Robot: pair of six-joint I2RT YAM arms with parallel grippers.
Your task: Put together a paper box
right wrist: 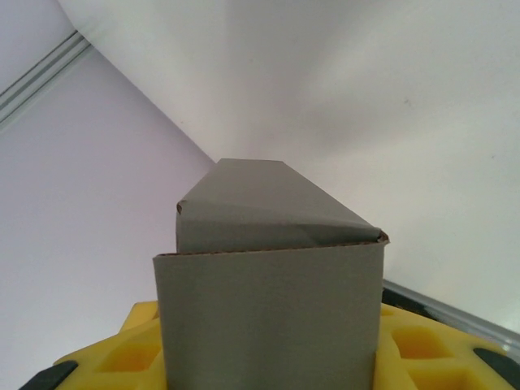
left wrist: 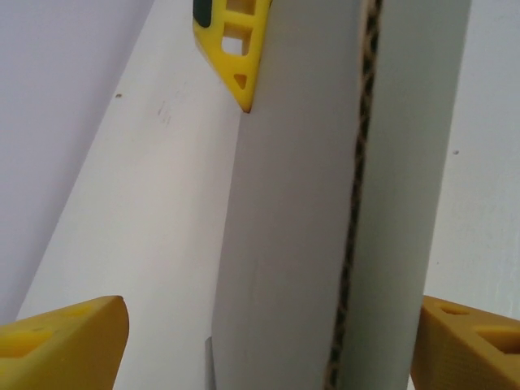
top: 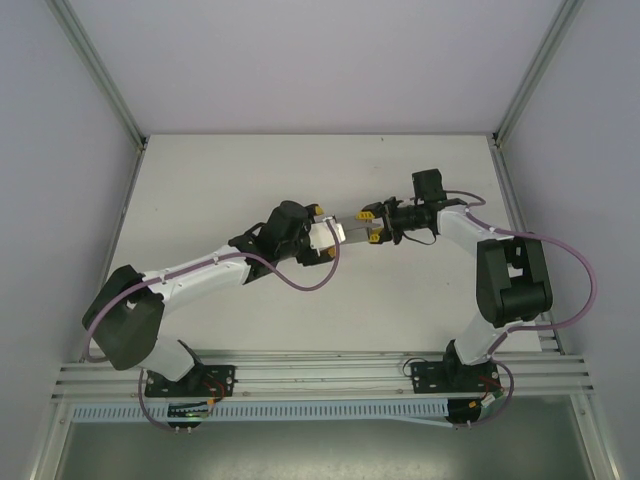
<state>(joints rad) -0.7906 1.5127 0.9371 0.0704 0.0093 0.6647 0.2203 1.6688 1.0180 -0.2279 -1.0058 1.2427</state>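
Observation:
The paper box [top: 347,230], folded into a narrow grey form, hangs above the middle of the table between both grippers. My right gripper [top: 372,224] is shut on its right end; in the right wrist view the box [right wrist: 268,301] sits between the yellow fingers [right wrist: 130,353], with a creased flap folded over its far end. My left gripper [top: 320,225] straddles the left end and is open. Seen from the left wrist, the box [left wrist: 301,244] runs between the pads, and the left pad [left wrist: 73,337] stands well clear of it. A right-gripper finger [left wrist: 236,49] touches the box at the top.
The white table [top: 230,180] lies under the box, bounded by white walls with aluminium posts [top: 100,70] at the back corners. An aluminium rail [top: 320,375] runs along the near edge by the arm bases. Purple cables [top: 300,280] loop beside both arms.

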